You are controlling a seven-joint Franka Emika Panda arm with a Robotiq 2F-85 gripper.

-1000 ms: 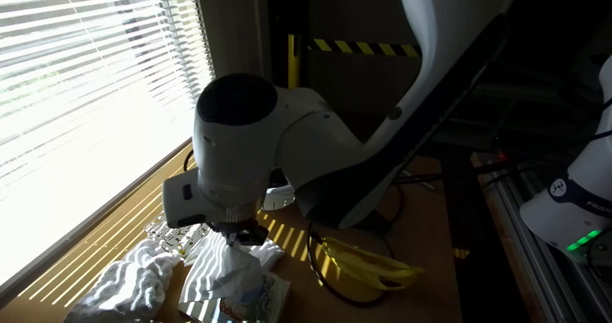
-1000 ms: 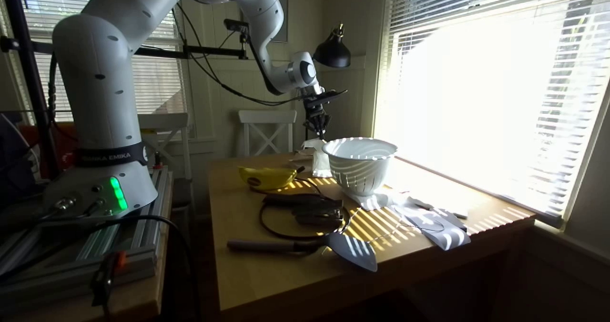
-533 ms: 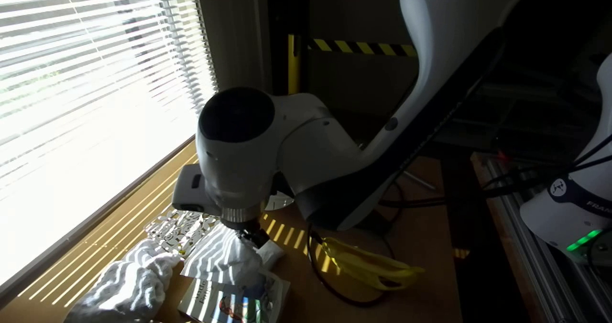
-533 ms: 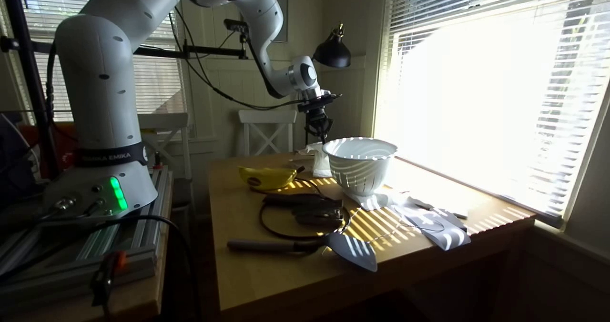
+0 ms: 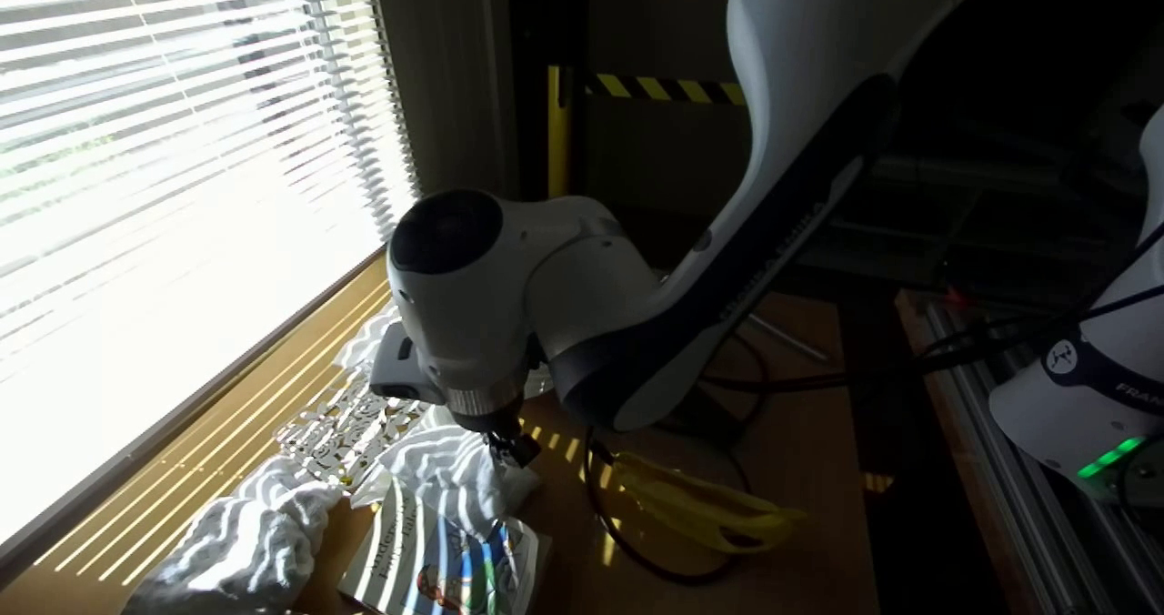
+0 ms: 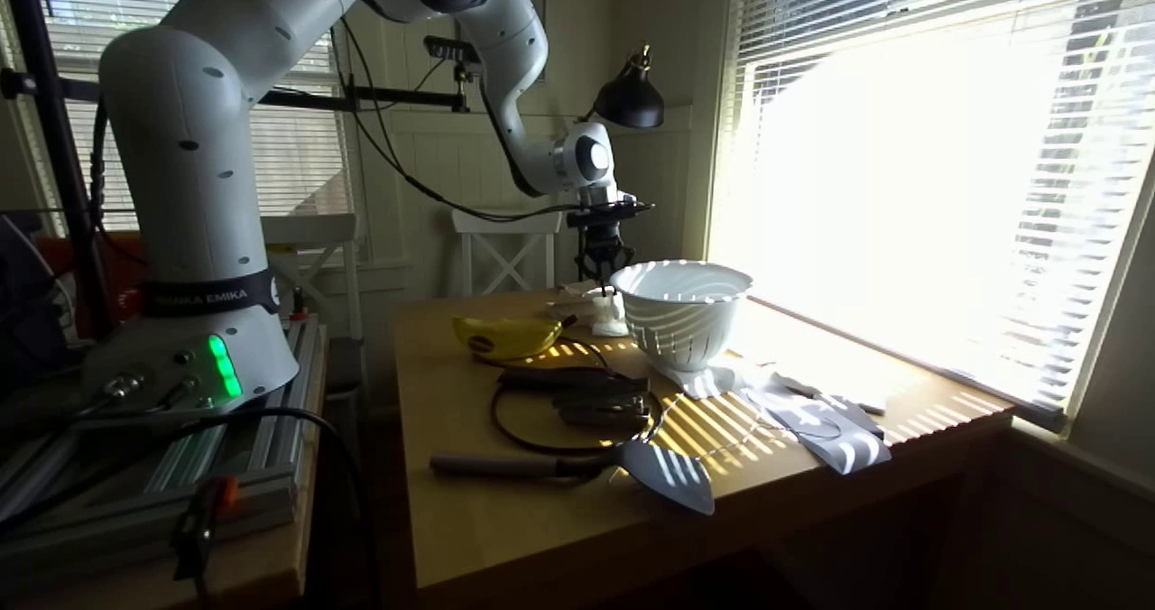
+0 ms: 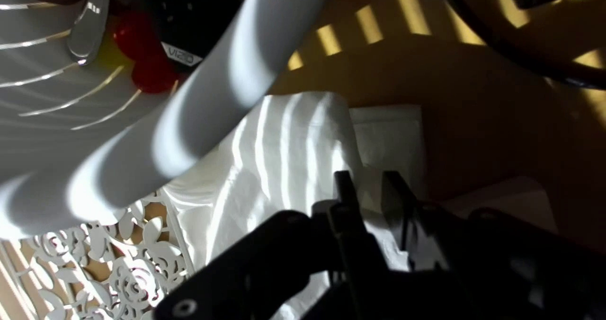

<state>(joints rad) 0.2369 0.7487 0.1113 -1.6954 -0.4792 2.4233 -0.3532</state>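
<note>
A white cloth or sheet lies crumpled partly over a picture book. It also shows in the wrist view, crossed by sunlight stripes, and beside the colander in an exterior view. My gripper points down at the white sheet. Its two dark fingers stand apart with a narrow gap, and white material shows below and between them. I cannot tell whether the tips touch it. The gripper also shows low over the sheet in both exterior views.
A white colander stands close beside the gripper; its rim crosses the wrist view, with a black remote inside. Around are a lacy white mat, a yellow banana, a rumpled cloth and a spatula.
The arm and gripper have moved down, and slightly right in one exterior view. The white sheet, raised under the gripper earlier, has sunk and drawn back, showing more of the book.
</note>
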